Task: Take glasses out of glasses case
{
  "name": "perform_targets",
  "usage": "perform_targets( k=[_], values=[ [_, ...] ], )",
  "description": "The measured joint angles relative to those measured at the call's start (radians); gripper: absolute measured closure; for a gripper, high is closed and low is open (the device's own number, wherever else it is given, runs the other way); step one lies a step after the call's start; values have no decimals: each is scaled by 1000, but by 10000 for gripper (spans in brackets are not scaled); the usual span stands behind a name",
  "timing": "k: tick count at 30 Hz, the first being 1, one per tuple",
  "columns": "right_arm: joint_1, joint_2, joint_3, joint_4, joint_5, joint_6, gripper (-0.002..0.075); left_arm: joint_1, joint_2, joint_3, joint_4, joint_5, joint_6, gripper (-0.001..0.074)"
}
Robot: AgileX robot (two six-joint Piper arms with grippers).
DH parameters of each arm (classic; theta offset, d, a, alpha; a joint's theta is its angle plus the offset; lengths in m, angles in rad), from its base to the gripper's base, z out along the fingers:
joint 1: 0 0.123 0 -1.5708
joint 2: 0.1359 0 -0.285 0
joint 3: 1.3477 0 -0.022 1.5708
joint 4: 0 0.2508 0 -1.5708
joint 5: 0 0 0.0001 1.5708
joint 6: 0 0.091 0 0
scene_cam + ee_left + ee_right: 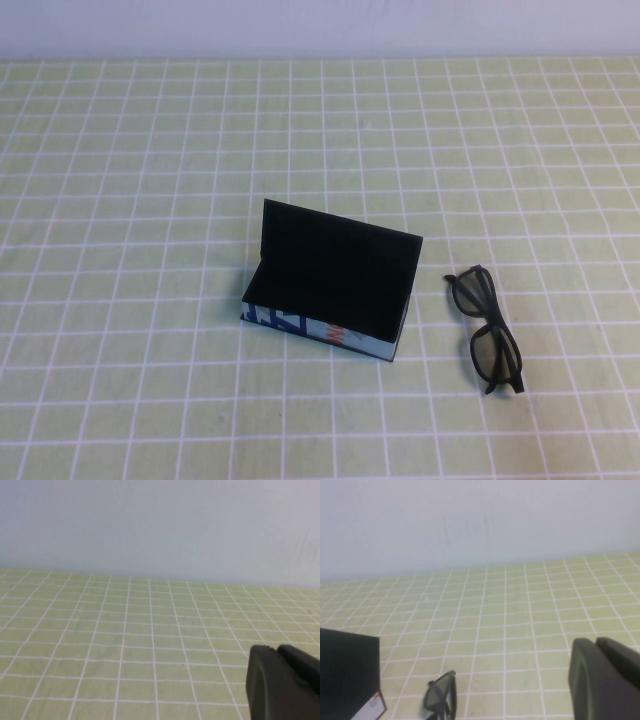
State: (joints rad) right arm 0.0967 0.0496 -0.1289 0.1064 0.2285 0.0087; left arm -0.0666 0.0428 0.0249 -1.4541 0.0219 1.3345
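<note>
Black thick-framed plastic glasses lie beside the open black rectangular glasses case; right gripper jaws together, left gripper jaws unreadable; a careless retreat might nudge them

high cam overhead angled down, wrist cams low, right shares glasses w/ high

I can read no words or numbers; my glasses case shows only blue and orange print, illegible.
</note>
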Motion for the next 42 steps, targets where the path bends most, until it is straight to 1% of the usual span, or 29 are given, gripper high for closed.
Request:
perform_targets(
  k=[3, 6, 14, 42],
  values=[
    [-4, -46, 82, -2, -94, -9, 743, 0, 0, 0, 0, 0, 0, 739],
    [-4, -57, 145, -2, -118, -16, 743, 0, 0, 0, 0, 0, 0, 739],
    [-4, -57, 157, -20, 85, -16, 743, 0, 0, 0, 0, 0, 0, 739],
    [-4, -57, 157, 0, 98, -16, 743, 0, 0, 0, 0, 0, 0, 739]
  ],
)
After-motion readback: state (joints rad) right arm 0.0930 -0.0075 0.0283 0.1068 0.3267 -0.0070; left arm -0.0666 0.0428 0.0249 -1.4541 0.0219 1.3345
